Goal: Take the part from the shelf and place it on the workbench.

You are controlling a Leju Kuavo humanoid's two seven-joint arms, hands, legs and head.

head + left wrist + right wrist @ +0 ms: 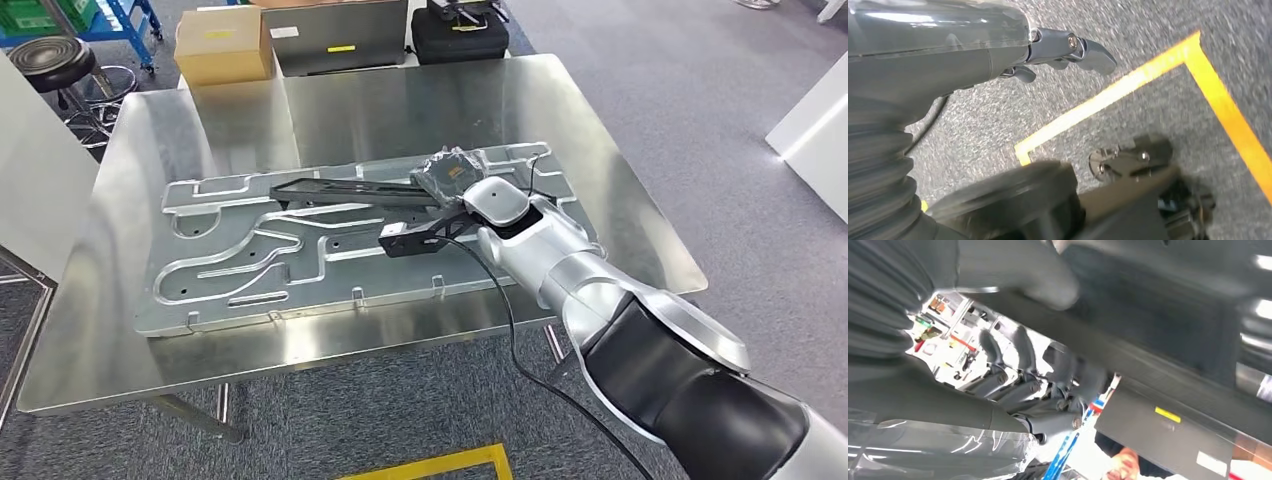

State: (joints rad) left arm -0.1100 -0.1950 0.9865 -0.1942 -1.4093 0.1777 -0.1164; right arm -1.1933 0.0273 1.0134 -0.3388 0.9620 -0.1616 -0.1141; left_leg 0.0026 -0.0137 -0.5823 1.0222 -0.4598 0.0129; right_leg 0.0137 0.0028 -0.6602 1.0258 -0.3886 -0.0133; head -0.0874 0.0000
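Note:
A long black frame part (340, 190) lies slanted over a large grooved silver plate (250, 270) on the steel workbench (120, 370). My right hand (452, 178), wrapped in clear film, is opening to let go of the part at its right end, low over the plate. In the right wrist view the dark fingers (1023, 357) curl under the black part (1148, 360) with the thumb on its other side. My left hand (1063, 50) hangs over grey floor, fingers loosely apart, holding nothing.
Behind the workbench stand a cardboard box (225, 45), a grey case (340, 40) and a black bag (460, 35). A black stool (50, 60) is at the far left, a white panel (815, 125) at the right. Yellow floor tape (440, 465) runs in front.

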